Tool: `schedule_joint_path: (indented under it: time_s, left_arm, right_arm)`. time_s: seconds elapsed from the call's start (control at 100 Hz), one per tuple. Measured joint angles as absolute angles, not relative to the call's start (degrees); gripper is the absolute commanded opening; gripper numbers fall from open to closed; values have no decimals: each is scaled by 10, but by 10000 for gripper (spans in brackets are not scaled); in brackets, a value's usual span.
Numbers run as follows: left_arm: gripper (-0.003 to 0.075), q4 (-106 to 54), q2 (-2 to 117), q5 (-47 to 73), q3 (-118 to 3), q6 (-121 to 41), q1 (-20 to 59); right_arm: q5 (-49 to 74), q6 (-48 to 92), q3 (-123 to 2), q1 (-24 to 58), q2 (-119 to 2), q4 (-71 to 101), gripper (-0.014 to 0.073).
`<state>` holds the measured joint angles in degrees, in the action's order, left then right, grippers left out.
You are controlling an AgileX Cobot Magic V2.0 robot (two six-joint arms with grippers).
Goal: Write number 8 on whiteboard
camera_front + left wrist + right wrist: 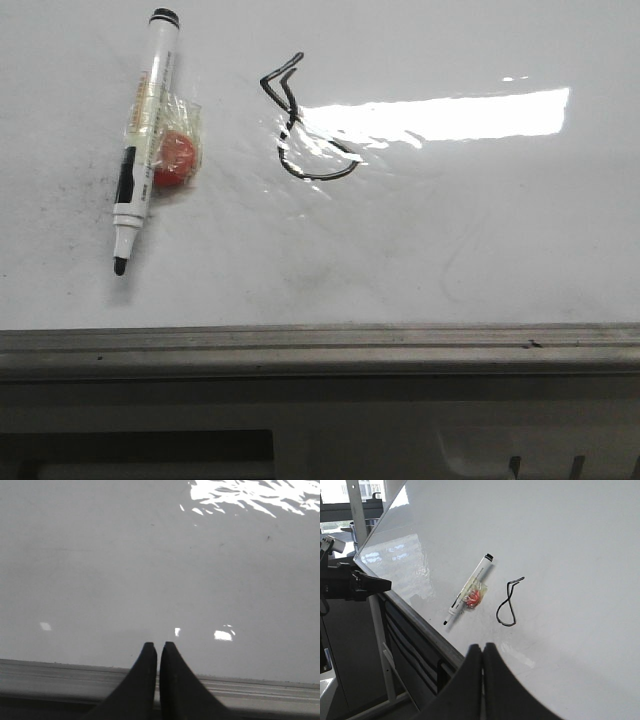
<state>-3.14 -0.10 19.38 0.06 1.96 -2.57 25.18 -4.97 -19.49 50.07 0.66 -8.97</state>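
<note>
Front view: number 8 [305,120] roughly upright.

Whiteboard [480,250] glossy white, grey rim. Number 8 [305,125] thin black. Pen [142,140] white, black cap and tip. Red ball [175,160] in clear wrap.

Whiteboard [450,250] carries pen [142,140], red ball [174,160].
</note>
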Motion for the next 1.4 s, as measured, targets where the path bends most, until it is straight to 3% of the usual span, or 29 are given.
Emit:
schedule_joint_path:
  time_s: [1.03, 1.22, 1.4]
  left_arm:
    - [-20, -32, -1, 195, 1, 20, -26]
    - [-20, -32, -1, 195, 1, 20, -26]
    - [-20, -32, -1, 195, 1, 20, -26]
  right_arm:
    - [241, -50, -188, 501, 7, -90, -63]
    - [114, -50, -131, 474, 7, -90, -63]
    - [-137, -50, -31, 382, 7, -91, -63]
